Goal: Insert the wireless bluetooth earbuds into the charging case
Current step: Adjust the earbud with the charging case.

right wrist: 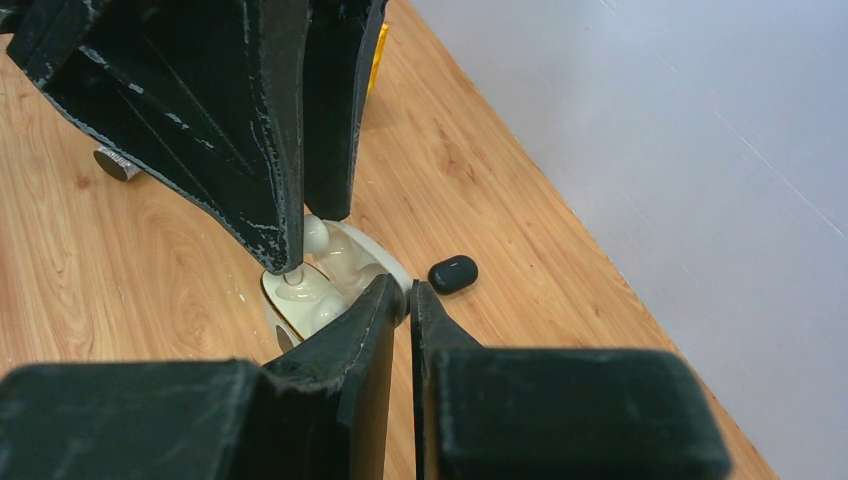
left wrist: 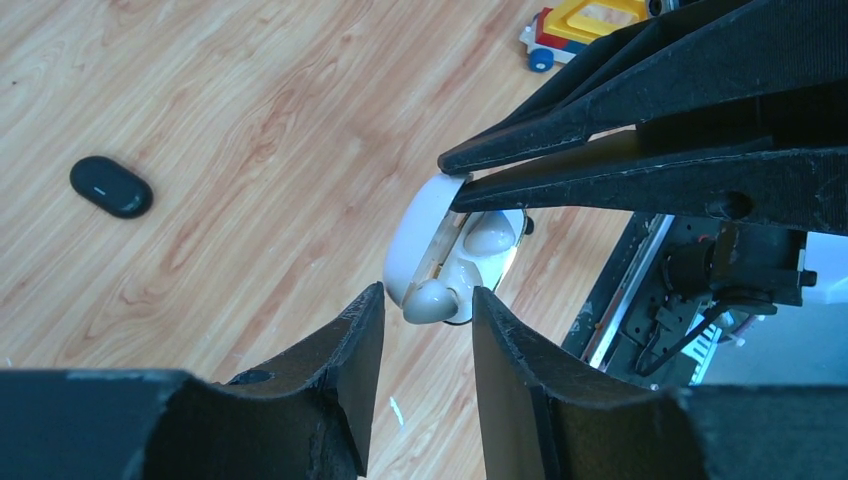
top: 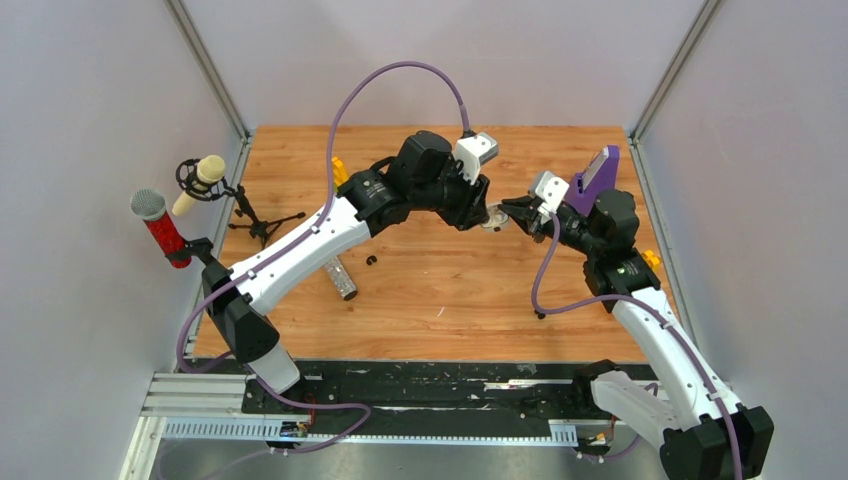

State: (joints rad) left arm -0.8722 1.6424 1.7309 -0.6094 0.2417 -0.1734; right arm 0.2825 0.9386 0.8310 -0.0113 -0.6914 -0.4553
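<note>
An open white charging case [left wrist: 410,240] hangs above the table between both grippers, also seen in the top view [top: 493,219]. Two white earbuds sit in it, one [left wrist: 432,300] at the near end and one [left wrist: 490,235] further in; they also show in the right wrist view [right wrist: 318,305]. My right gripper [right wrist: 408,288] is shut on the case's lid edge. My left gripper [left wrist: 425,292] is open, its fingertips on either side of the near earbud, with a gap on the left. A closed black case [left wrist: 110,186] lies on the table. The black earbuds lie just right of the silver cylinder.
A yellow toy vehicle [left wrist: 590,20] is on the table, with a silver cylinder [top: 340,278] under the left arm. Two microphones [top: 160,225] on stands are at the left edge. A purple object [top: 598,172] stands at the back right. A thin white sliver [left wrist: 396,410] lies below the grippers.
</note>
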